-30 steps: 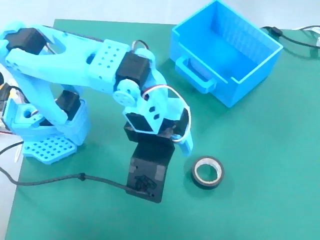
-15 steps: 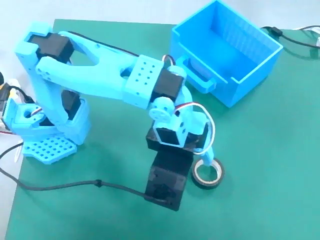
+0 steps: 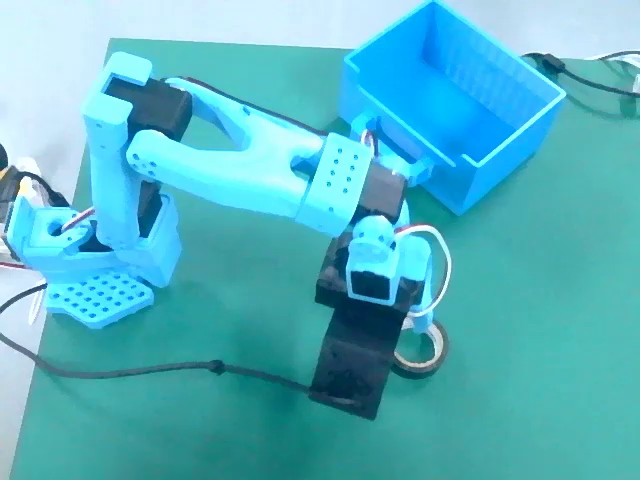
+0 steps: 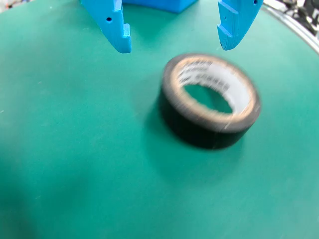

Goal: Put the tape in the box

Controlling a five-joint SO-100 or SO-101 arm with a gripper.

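The tape (image 4: pixel 209 102), a small black roll with a whitish inner ring, lies flat on the green mat. In the fixed view the tape (image 3: pixel 425 352) shows just right of the arm's wrist, partly hidden by it. My gripper (image 4: pixel 174 45) is open, its two blue fingers reaching in from the top of the wrist view, and the tape lies just below and between them, untouched. In the fixed view the gripper (image 3: pixel 418 325) is mostly hidden by the wrist. The box (image 3: pixel 455 100), a bright blue bin, stands at the back right and holds nothing I can see.
The green mat (image 3: pixel 250 420) covers the table. A black cable (image 3: pixel 150 372) runs across the front left of the mat to the wrist camera. The arm's base (image 3: pixel 100 270) stands at the left. More cables (image 3: pixel 590 75) lie behind the box.
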